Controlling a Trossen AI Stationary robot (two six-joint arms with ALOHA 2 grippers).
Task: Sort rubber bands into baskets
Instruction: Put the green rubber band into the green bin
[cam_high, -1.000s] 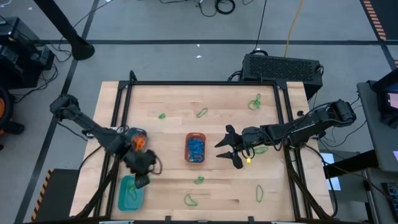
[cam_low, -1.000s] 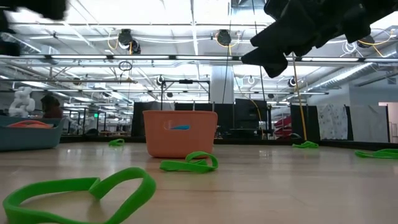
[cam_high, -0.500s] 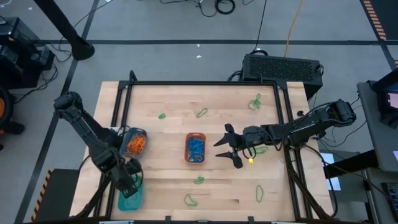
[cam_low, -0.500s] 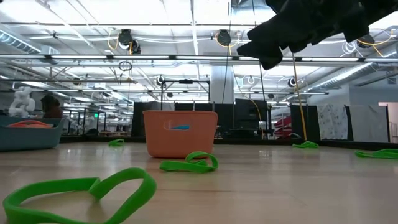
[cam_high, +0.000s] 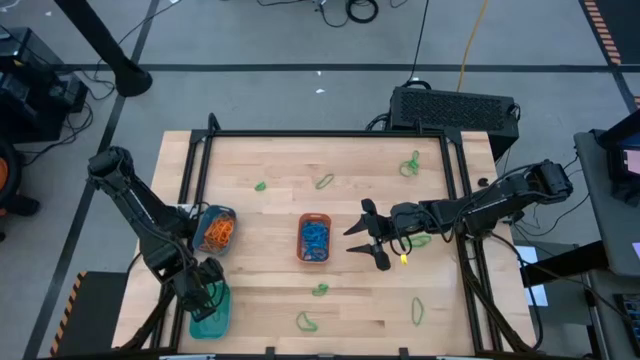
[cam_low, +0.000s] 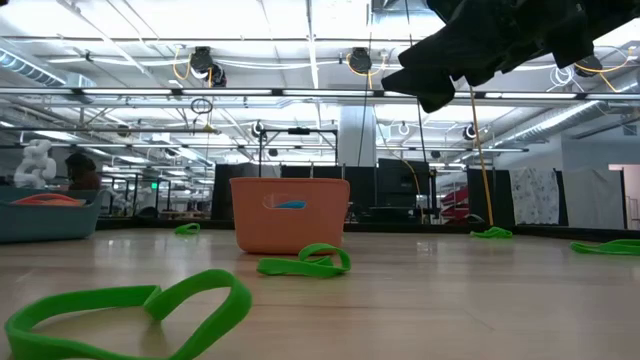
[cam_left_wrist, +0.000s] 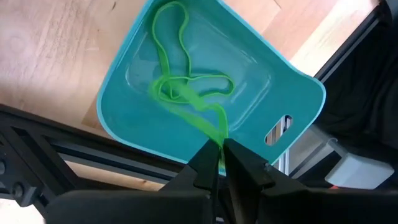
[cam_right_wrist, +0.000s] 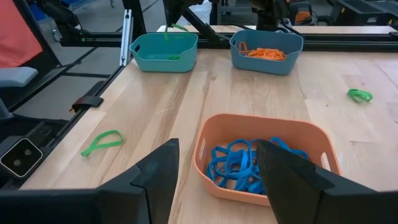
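Wooden table (cam_high: 270, 215), dark frame round it. L arm (cam_high: 140, 215) reaches along the table's left side to the near-left corner; R arm (cam_high: 480, 205) comes in from the right edge, stretched toward the middle.

Baskets: teal rectangular basket (cam_high: 212, 315) at near-left corner, green bands inside. Orange basket (cam_high: 314, 239) mid-table, full of blue bands (cam_right_wrist: 239, 165). Rectangular blue-teal basket (cam_high: 214, 227) by the left edge, betw. the other two in depth, holds orange bands (cam_right_wrist: 264, 54).

Left gripper (cam_left_wrist: 219, 163) hangs right over the teal basket. Fingers nearly together, only a narrow slit betw. tips; a green band (cam_left_wrist: 186, 93) runs up into that slit, rest of it draped on the basket floor w/ other green loops. Can't tell if the band is pinched or just slipping thru.

Right gripper (cam_high: 368, 237) just right of the orange basket, above the table, fingers spread wide, nothing betw. them. Wrist view: orange basket sits betw. and just beyond the two fingers (cam_right_wrist: 158, 168).

Loose green bands on table: two at far middle (cam_high: 324, 181), a bunch at far right (cam_high: 409, 165), one under R arm (cam_high: 420, 240), three along the near side (cam_high: 307, 321). Low view: one big loop close to camera (cam_low: 140, 305), another in front of the orange basket (cam_low: 305, 262).
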